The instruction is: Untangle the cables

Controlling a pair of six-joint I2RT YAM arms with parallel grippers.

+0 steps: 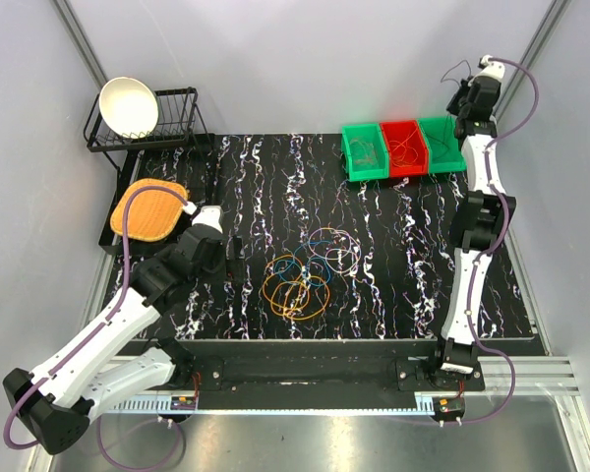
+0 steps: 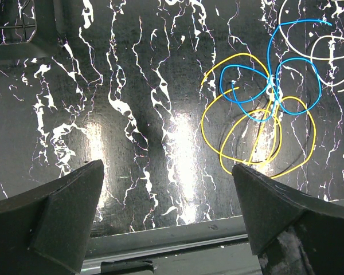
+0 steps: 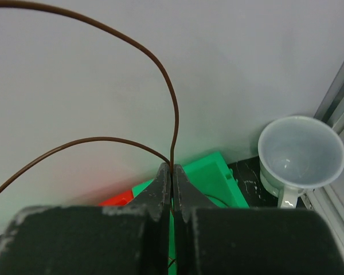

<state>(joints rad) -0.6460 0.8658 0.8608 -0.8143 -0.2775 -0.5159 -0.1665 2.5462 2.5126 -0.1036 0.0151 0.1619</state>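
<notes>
A tangle of thin cables (image 1: 307, 273) lies mid-table: orange loops (image 1: 295, 293), a blue one (image 1: 305, 270), a purple one (image 1: 332, 238) and a pale one. In the left wrist view the orange loops look yellow (image 2: 258, 134), crossed by the blue cable (image 2: 269, 74). My left gripper (image 1: 231, 258) is open and empty, left of the tangle; its fingers (image 2: 69, 206) frame bare table, the gripper (image 2: 167, 168) apart from the cables. My right gripper (image 1: 460, 98) is raised high over the bins, shut (image 3: 172, 172) on a thin dark brown cable (image 3: 175, 109) that loops up to its left.
Green (image 1: 364, 149), red (image 1: 406, 147) and green (image 1: 441, 144) bins at the back right hold wires. A dish rack (image 1: 172, 133) with a white bowl (image 1: 130, 105) and an orange mat (image 1: 149, 209) are at the back left. A white mug (image 3: 301, 152) stands by the right frame post.
</notes>
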